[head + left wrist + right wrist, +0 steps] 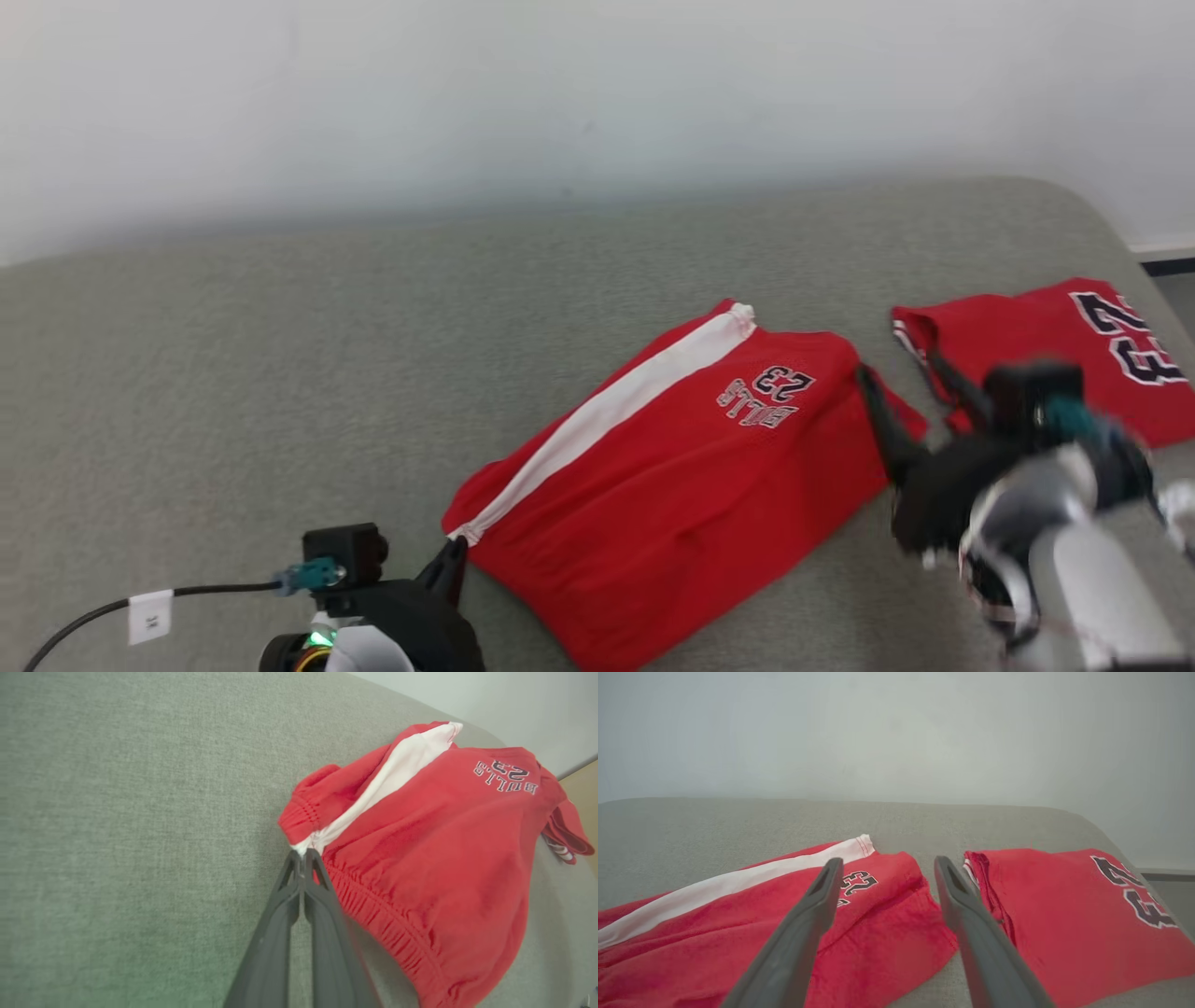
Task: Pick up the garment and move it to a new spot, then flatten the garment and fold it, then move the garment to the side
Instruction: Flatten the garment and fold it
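Big grey cloth-covered counter, stretching away ahead of both claws. On it lie the red shorts, white stripe up the side. They're mostly flat and run from the left claw across to just under the right claw.

Left claw is pinched tight on the waistband corner, right where the white stripe ends, fingertips together with cloth between them. Right claw stands wide, holding nothing, hovering over the leg hem.

These shorts look light, soft and floppy. Lift them by one corner and the rest will likely sag and drag, so I'd want a second hold at the far hem or the other waistband corner. The gathered elastic should give the firmest bite.

Just right of the right claw lies a folded red jersey, barely apart from the shorts' hem and easy to snag by mistake. Behind the left claw trails a thin black cable with a white tag, clear of the cloth.
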### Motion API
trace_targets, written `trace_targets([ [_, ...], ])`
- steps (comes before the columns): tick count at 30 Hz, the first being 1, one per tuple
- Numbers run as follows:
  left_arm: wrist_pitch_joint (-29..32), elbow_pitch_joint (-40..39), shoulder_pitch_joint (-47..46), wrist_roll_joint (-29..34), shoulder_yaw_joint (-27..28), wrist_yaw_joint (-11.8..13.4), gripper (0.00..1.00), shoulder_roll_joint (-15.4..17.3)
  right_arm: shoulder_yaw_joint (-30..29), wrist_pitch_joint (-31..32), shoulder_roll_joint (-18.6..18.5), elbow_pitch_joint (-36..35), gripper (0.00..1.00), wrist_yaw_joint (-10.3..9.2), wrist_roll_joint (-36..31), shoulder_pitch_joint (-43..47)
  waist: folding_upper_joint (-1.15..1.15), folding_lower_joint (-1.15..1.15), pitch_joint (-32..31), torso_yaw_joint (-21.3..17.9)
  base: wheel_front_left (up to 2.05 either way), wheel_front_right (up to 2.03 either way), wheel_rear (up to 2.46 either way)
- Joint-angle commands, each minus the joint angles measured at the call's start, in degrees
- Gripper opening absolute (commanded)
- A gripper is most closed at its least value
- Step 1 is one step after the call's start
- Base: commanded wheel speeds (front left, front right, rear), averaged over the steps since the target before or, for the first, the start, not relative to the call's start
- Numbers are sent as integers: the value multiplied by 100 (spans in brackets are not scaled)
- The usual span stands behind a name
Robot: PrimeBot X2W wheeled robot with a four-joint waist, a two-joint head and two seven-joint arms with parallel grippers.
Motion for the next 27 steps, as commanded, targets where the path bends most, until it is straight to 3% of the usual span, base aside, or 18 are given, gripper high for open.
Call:
trace_targets([
  [1, 33, -82, -14, 68, -59, 14, 0, -59, 83, 346, -153, 138, 100, -10, -10, -542, 0, 0, 258, 447, 0, 0, 0],
  [6, 28, -204, -315, 181, -262, -44, 0, -332, 441, 1046, -499, 895, 100, -11, -294, -1622, 0, 0, 599, 915, 0, 0, 0],
  [15, -142, -186, -736, 356, -556, -187, 0, -727, 401, 1208, -966, 2361, 100, -10, -610, -2544, 0, 0, 1205, 1594, 0, 0, 0],
  [21, -266, -258, -851, 388, -662, -235, 0, -827, 455, 1118, -1151, 3034, 77, -11, -555, -2927, 0, 0, 1516, 1876, 0, 0, 0],
  [24, -301, -285, -861, 380, -684, -245, 0, -845, 522, 1085, -1195, 3268, 59, -11, -524, -3022, 0, 0, 1597, 1960, 0, 0, 0],
  [27, -328, -296, -843, 367, -695, -241, 0, -850, 586, 1008, -1245, 3406, 51, -11, -496, -3109, 0, 0, 1624, 1998, 0, 0, 0],
])
